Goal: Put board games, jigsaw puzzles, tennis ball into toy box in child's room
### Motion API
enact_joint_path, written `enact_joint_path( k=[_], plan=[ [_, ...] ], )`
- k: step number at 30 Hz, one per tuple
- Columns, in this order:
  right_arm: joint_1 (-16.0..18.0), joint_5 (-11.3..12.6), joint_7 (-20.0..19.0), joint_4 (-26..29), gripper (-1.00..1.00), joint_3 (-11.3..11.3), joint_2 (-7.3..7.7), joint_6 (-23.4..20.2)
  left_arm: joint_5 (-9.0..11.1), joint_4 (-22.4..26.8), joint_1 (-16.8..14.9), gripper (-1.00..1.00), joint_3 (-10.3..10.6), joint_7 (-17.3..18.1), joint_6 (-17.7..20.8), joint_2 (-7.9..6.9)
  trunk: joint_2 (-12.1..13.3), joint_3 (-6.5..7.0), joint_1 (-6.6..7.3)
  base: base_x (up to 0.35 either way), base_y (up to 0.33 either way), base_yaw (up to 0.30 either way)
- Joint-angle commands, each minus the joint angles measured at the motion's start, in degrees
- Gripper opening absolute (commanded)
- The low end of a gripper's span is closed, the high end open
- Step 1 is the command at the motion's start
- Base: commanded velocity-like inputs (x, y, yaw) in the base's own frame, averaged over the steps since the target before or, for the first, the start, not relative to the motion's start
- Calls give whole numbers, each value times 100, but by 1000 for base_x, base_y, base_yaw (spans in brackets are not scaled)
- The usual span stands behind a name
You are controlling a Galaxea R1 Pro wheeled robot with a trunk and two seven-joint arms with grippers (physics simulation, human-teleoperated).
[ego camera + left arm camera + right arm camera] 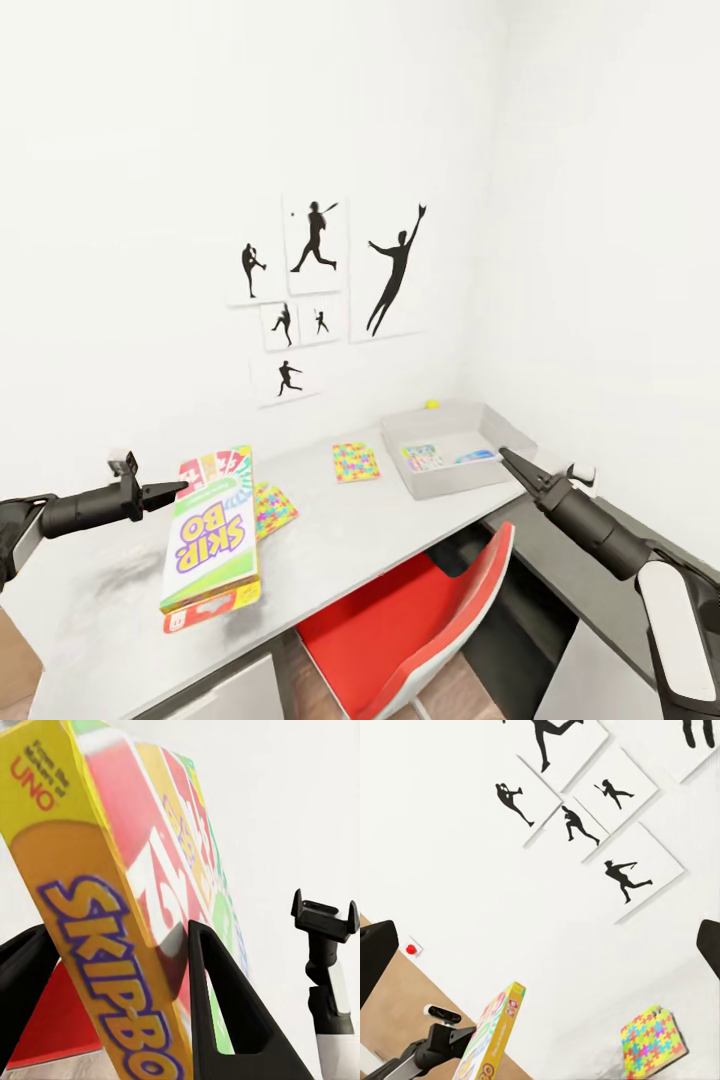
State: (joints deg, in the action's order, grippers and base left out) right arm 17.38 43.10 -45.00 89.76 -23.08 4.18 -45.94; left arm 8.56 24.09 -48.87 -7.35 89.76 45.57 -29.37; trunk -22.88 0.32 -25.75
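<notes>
Left gripper (178,489) clamped on SKIP BO box (213,530) over table (400,520), right gripper (507,458) spread wide beside toy box (455,482), 2 games inside

SKIP BO board game (212,532): large flat box, held near table (350,545) front edge, overlapping one jigsaw puzzle (275,506) | second jigsaw puzzle (355,462): flat mid-table | toy box (455,476): grey bin, far end, holding two colourful flat boxes | tennis ball (432,404): just behind bin
</notes>
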Motion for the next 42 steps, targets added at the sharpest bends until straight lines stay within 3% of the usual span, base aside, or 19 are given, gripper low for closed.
enact_joint_path(
  k=[1, 25, 34, 42],
  plan=[
    [3, 13, -12, -2, 100, -5, -3, -31, 2, 0, -1, -100, -11, 24, 60, 1, -4, -2, -4, 159, -81, 0],
    [3, 14, 18, 0, 100, -5, -39, -29, 5, -1, 0, -100, -13, 24, 59, 8, -4, -2, -4, 192, -149, 0],
    [3, 14, 18, -2, 100, -5, -32, -30, 5, -1, 3, -100, -12, 24, 57, 60, -4, -2, -4, 34, -262, -6],
    [3, 14, 18, -3, 100, -6, -31, -30, 5, -1, 9, -100, -13, 24, 57, 79, -4, -2, -4, 9, -104, -196]
  ],
)
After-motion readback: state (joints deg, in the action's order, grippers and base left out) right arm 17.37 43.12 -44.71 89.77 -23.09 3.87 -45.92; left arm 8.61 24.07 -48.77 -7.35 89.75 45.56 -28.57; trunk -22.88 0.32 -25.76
